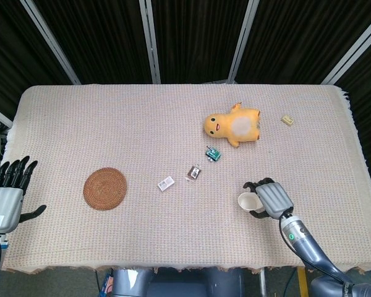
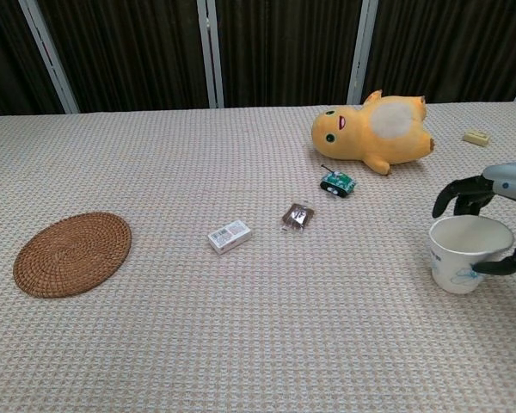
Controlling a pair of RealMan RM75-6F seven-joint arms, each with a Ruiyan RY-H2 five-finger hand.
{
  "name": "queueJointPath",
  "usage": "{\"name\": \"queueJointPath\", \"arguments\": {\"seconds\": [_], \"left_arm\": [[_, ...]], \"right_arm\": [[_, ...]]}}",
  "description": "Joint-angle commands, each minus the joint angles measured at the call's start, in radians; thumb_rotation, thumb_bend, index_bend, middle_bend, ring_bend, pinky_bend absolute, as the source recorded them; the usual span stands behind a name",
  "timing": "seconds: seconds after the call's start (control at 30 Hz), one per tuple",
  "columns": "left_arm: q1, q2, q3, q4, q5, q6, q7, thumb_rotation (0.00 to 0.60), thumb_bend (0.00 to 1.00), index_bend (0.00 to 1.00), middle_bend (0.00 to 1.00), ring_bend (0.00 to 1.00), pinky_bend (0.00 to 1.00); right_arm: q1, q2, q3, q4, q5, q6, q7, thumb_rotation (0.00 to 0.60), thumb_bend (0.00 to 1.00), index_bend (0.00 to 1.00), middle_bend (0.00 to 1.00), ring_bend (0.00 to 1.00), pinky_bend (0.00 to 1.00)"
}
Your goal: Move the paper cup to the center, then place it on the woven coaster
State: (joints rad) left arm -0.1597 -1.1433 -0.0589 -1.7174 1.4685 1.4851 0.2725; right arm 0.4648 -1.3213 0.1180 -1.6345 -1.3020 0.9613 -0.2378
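Hand [image 2: 496, 215] (right) curls around paper cup [image 2: 466, 252].

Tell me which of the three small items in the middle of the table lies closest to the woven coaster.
The white box. It is the leftmost of the three, nearest the woven coaster; the brown packet and green toy lie further right.

no print is legible: the paper cup [image 2: 462, 255] bears only a blue motif, the small box [image 2: 230, 236] a blurred label.
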Motion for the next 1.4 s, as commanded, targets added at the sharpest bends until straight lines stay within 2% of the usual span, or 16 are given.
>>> {"name": "queueJointPath", "arguments": {"seconds": [0.03, 0.23, 0.4, 0.63, 0.77, 0.93, 0.97, 1.0, 1.03, 1.07, 1.1, 1.13, 1.27, 1.4], "left_arm": [[0.0, 0.001, -0.001, -0.001, 0.0, -0.001, -0.002, 0.6, 0.0, 0.0, 0.0, 0.0, 0.0], [-0.002, 0.005, -0.002, -0.002, 0.001, -0.008, -0.009, 0.6, 0.0, 0.0, 0.0, 0.0, 0.0], [-0.005, 0.006, -0.003, -0.002, -0.004, -0.017, -0.014, 0.6, 0.0, 0.0, 0.0, 0.0, 0.0], [-0.008, 0.006, -0.01, 0.005, -0.03, -0.034, -0.018, 0.6, 0.0, 0.0, 0.0, 0.0, 0.0], [-0.011, 0.004, -0.016, 0.011, -0.048, -0.045, -0.02, 0.6, 0.0, 0.0, 0.0, 0.0, 0.0], [-0.016, 0.004, -0.023, 0.019, -0.069, -0.06, -0.024, 0.6, 0.0, 0.0, 0.0, 0.0, 0.0], [-0.017, 0.003, -0.023, 0.02, -0.071, -0.063, -0.024, 0.6, 0.0, 0.0, 0.0, 0.0, 0.0], [-0.018, 0.003, -0.023, 0.021, -0.072, -0.064, -0.023, 0.6, 0.0, 0.0, 0.0, 0.0, 0.0], [-0.018, 0.002, -0.023, 0.022, -0.073, -0.066, -0.023, 0.6, 0.0, 0.0, 0.0, 0.0, 0.0], [-0.019, 0.001, -0.023, 0.022, -0.073, -0.068, -0.022, 0.6, 0.0, 0.0, 0.0, 0.0, 0.0], [-0.019, 0.001, -0.023, 0.023, -0.074, -0.069, -0.021, 0.6, 0.0, 0.0, 0.0, 0.0, 0.0], [-0.02, 0.0, -0.023, 0.025, -0.076, -0.07, -0.02, 0.6, 0.0, 0.0, 0.0, 0.0, 0.0], [-0.024, -0.003, -0.024, 0.028, -0.083, -0.079, -0.018, 0.6, 0.0, 0.0, 0.0, 0.0, 0.0], [-0.042, -0.002, -0.029, 0.021, -0.074, -0.097, -0.01, 0.6, 0.0, 0.0, 0.0, 0.0, 0.0]], "right_arm": [[0.008, -0.001, 0.008, -0.02, -0.008, 0.014, 0.001, 0.6, 0.15, 0.29, 0.41, 0.32, 0.24], [0.054, 0.01, 0.042, -0.113, -0.01, 0.009, -0.033, 0.6, 0.15, 0.29, 0.41, 0.32, 0.24], [0.142, -0.022, 0.084, -0.161, 0.019, -0.05, -0.111, 0.6, 0.15, 0.29, 0.41, 0.32, 0.24], [0.267, -0.151, 0.127, -0.111, 0.167, -0.122, -0.216, 0.6, 0.16, 0.29, 0.41, 0.32, 0.24], [0.305, -0.225, 0.124, -0.073, 0.232, -0.121, -0.247, 0.6, 0.16, 0.29, 0.41, 0.32, 0.24], [0.325, -0.287, 0.102, -0.013, 0.263, -0.115, -0.25, 0.6, 0.15, 0.28, 0.41, 0.32, 0.24], [0.327, -0.295, 0.098, -0.004, 0.265, -0.113, -0.247, 0.6, 0.12, 0.25, 0.38, 0.3, 0.24], [0.329, -0.299, 0.094, 0.002, 0.266, -0.112, -0.245, 0.6, 0.07, 0.17, 0.31, 0.25, 0.23], [0.33, -0.299, 0.089, 0.005, 0.264, -0.112, -0.242, 0.6, 0.04, 0.12, 0.24, 0.21, 0.22], [0.33, -0.295, 0.084, 0.004, 0.261, -0.11, -0.24, 0.6, 0.0, 0.04, 0.13, 0.13, 0.19], [0.329, -0.288, 0.081, -0.003, 0.258, -0.108, -0.238, 0.6, 0.0, 0.0, 0.05, 0.06, 0.15], [0.327, -0.275, 0.079, -0.019, 0.253, -0.103, -0.235, 0.6, 0.0, 0.0, 0.02, 0.03, 0.12], [0.296, -0.19, 0.072, -0.112, 0.198, -0.046, -0.221, 0.6, 0.0, 0.0, 0.0, 0.0, 0.05], [0.212, -0.045, 0.025, -0.214, 0.087, 0.063, -0.203, 0.6, 0.0, 0.0, 0.0, 0.0, 0.01]]}}
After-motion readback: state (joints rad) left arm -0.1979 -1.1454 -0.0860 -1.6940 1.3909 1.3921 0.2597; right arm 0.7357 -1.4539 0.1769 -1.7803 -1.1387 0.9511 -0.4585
